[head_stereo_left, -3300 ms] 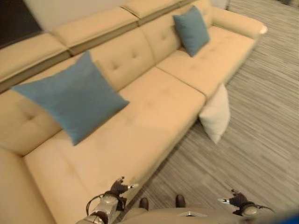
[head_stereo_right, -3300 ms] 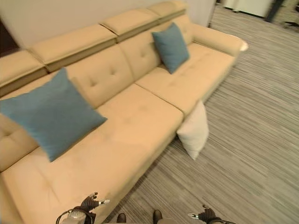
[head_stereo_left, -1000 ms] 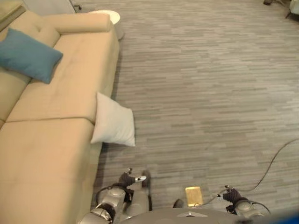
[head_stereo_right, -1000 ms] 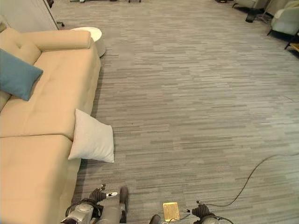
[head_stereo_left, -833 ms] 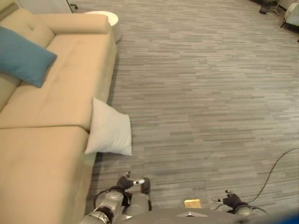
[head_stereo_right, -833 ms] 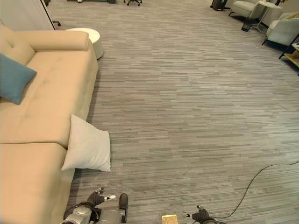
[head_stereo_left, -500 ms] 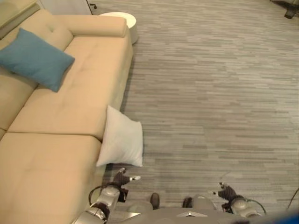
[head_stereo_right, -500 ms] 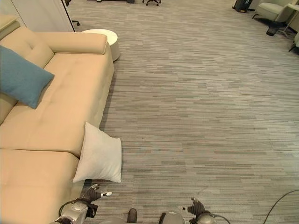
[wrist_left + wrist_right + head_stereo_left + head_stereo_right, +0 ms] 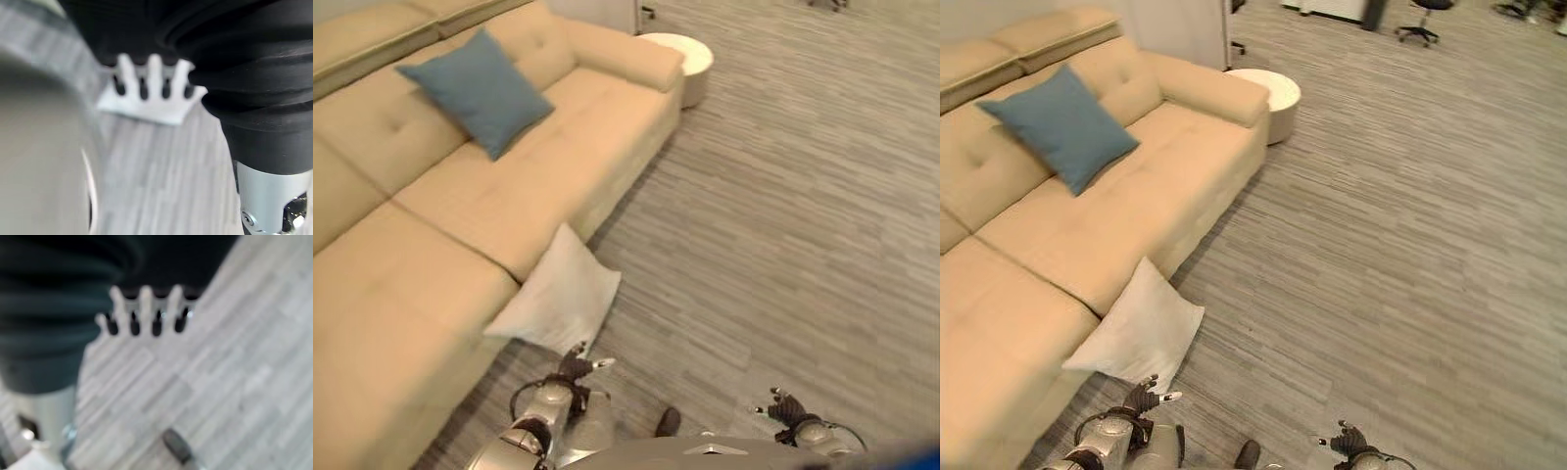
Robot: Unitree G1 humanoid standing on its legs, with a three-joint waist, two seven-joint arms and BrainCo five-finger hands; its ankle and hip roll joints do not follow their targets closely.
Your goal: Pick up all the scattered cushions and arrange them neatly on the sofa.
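Soft, even indoor light lay over the tan sofa [image 9: 460, 196] and the striped grey floor [image 9: 783, 225], seemingly from overhead. A dim band of shadow ran along the sofa's base, deepest under the white cushion [image 9: 558, 294]. The round white side table [image 9: 677, 54] was the brightest spot.

The striped grey floor [image 9: 1410, 245] carries a tan sofa [image 9: 1087, 225] on the left — a white cushion [image 9: 1136, 331] leans against its front, a round white stool [image 9: 1271, 98] stands at its far end.

A blue cushion [image 9: 1060, 125] rests on the sofa.
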